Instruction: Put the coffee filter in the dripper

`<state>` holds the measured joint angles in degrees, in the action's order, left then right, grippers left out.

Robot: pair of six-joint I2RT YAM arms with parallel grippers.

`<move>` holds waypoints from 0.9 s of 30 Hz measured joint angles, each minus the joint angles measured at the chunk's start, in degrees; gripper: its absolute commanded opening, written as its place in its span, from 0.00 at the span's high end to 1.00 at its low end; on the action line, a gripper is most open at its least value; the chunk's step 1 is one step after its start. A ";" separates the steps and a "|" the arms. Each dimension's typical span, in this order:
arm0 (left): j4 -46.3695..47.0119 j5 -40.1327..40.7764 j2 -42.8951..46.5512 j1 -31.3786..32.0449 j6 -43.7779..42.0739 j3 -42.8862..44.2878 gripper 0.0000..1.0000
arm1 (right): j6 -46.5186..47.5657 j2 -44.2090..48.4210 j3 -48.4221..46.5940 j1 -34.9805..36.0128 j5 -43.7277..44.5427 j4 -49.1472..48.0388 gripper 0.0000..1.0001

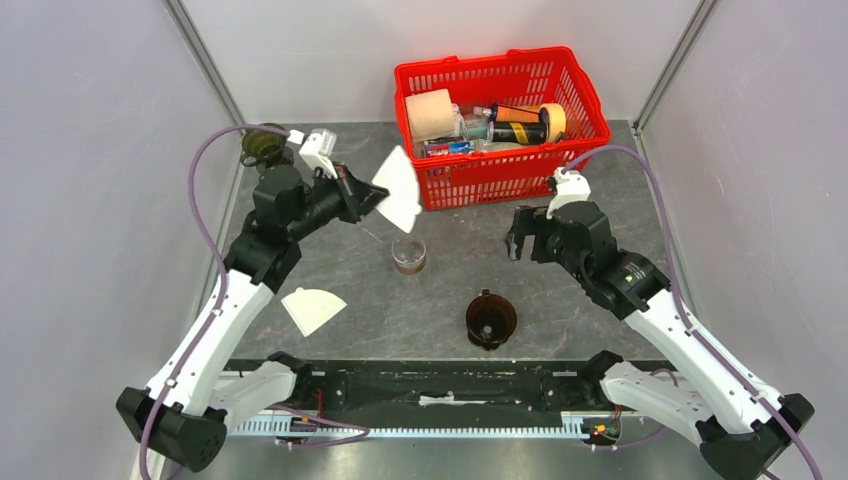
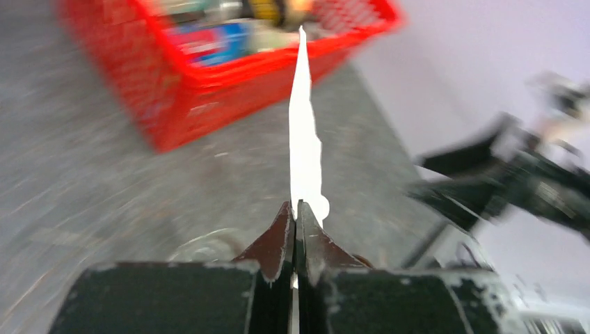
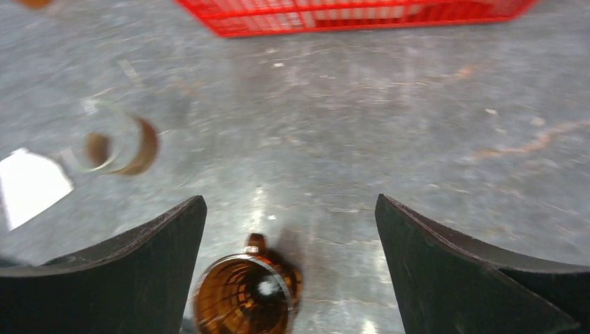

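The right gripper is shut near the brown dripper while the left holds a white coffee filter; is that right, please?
Not quite: the right wrist view shows the right gripper open, fingers wide apart, near the brown dripper. The left gripper does hold the white coffee filter.

Two white coffee filters [image 1: 398,190] [image 1: 313,308], one brown dripper [image 1: 491,320], one small glass [image 1: 408,256], one red basket [image 1: 500,178] and one dark green object [image 1: 262,146] are counted in view.

Lab test cell: blank white walls [image 1: 90,150] enclose a grey tabletop [image 1: 400,310].
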<state>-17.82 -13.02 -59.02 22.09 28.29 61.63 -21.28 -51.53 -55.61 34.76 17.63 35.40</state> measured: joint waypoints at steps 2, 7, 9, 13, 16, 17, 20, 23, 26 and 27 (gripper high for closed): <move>6.27 -11.32 1.40 0.68 -1.03 -1.44 0.98 | -0.20 0.00 0.00 0.00 -5.62 -1.60 0.01; 18.84 -30.40 1.25 6.40 -2.43 -7.67 0.98 | -0.37 0.70 0.22 0.00 -18.95 -4.96 0.01; 20.31 -34.12 1.25 8.46 -3.10 -9.27 0.98 | -0.31 2.05 1.25 0.00 -23.08 -6.38 0.01; 22.71 -38.12 1.20 10.21 -4.22 -10.32 0.98 | -0.31 3.61 3.13 0.00 -29.33 -8.46 0.01; 24.17 -38.34 0.70 10.69 -4.46 -10.32 0.98 | -0.33 3.23 3.89 0.00 -34.18 -10.64 0.01; 24.37 -38.29 0.39 10.80 -4.48 -10.32 0.98 | -0.33 2.93 3.96 0.00 -36.02 -11.47 0.01; 24.24 -36.96 -0.57 10.91 -4.50 -10.32 0.98 | -0.31 2.34 3.96 0.00 -39.78 -12.79 0.01; 24.13 -34.97 -1.29 11.02 -4.48 -10.32 0.98 | -0.33 2.32 4.15 0.00 -42.03 -13.73 0.01; 24.15 -32.79 -1.84 11.06 -4.42 -10.32 0.98 | -0.35 2.29 4.44 0.00 -43.10 -14.23 0.01; 24.17 -31.80 -2.08 11.06 -4.39 -10.32 0.98 | -0.35 2.29 4.55 0.00 -43.25 -14.29 0.01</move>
<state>6.35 -44.82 -61.10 33.15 23.90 51.31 -21.63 -49.23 -51.07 34.76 -25.63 21.10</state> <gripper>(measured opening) 0.033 0.993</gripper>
